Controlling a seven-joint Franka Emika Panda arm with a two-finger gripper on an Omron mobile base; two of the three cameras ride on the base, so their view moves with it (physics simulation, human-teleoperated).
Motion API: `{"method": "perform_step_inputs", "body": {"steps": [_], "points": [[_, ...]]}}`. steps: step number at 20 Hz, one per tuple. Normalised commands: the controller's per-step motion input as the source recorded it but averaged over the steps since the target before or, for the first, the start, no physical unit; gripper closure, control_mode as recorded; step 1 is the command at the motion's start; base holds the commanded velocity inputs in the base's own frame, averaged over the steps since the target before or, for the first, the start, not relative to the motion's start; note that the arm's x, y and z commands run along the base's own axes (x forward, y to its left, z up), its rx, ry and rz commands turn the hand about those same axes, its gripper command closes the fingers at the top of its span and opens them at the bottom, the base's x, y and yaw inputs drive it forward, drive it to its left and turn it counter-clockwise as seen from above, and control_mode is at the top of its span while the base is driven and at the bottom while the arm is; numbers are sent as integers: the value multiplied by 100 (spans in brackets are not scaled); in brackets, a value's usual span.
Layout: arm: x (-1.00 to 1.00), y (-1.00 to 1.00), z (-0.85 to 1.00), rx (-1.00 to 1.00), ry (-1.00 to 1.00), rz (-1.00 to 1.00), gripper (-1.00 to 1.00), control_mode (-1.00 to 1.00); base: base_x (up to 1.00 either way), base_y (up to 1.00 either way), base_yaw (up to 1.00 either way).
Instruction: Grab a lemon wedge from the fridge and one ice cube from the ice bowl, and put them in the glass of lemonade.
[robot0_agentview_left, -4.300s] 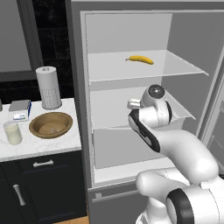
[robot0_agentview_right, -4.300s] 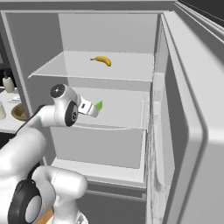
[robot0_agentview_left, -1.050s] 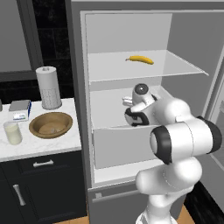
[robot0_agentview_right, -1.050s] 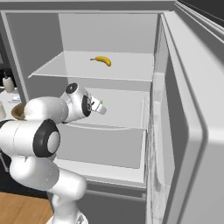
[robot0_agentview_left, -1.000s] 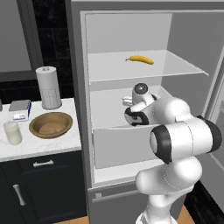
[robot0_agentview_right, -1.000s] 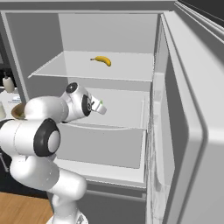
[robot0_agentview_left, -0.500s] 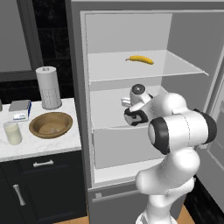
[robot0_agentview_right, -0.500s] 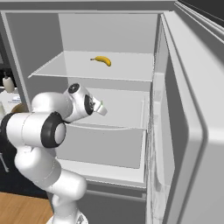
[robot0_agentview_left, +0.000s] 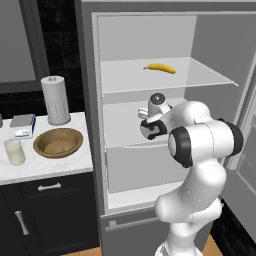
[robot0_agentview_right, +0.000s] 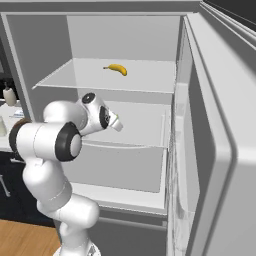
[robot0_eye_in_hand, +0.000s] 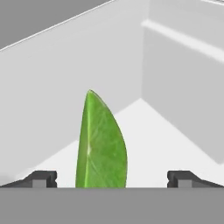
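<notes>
- While the arm reached into the open fridge (robot0_agentview_left: 95, 125), the tool (robot0_eye_in_hand: 111, 178) stood with its jaws spread to full width, holding nothing.
- Seen from the hand view, the lemon wedge (robot0_eye_in_hand: 101, 142) lay straight ahead of the tool, between the two fingertips (robot0_eye_in_hand: 41, 178), slightly nearer the left one.
- Neither fingertip touched the wedge; a gap showed on each side.
- Its long axis ran away from the tool, from the fingertip line toward the far inner corner of the fridge, with the pointed end farthest.
- That axis lay across the closing direction, so the jaws faced the wedge's narrow width. This was judged a workable alignment for closing.
- The wedge rested on the white floor of the middle fridge compartment, below the shelf that carried the banana (robot0_agentview_left: 160, 68).
- In the left base view the tool sat at the front edge of that compartment, only partly hidden by the wrist.
- A short advance before closing was judged likely, as the wedge's bulk lay beyond the fingertips.
- On the worktop (robot0_agentview_left: 60, 167) to the left, the ice bowl (robot0_agentview_left: 58, 142) and the glass of lemonade (robot0_agentview_left: 14, 151) stood well apart from the tool.
</notes>
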Motion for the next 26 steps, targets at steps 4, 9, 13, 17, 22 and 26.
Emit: {"method": "perform_step_inputs", "body": {"steps": [4,9,13,17,22,26], "points": [[24,0,-13,5,0,-5,-100,-100,0,0,0],[18,0,-40,0,0,-2,-100,-100,0,0,0],[9,0,-47,0,0,-1,100,-100,0,0,0],[0,0,-46,0,0,-1,100,-100,0,0,0],[-7,0,-52,0,0,-1,100,-100,0,0,0],[-6,0,-49,0,0,-1,100,-100,0,0,0]]}}
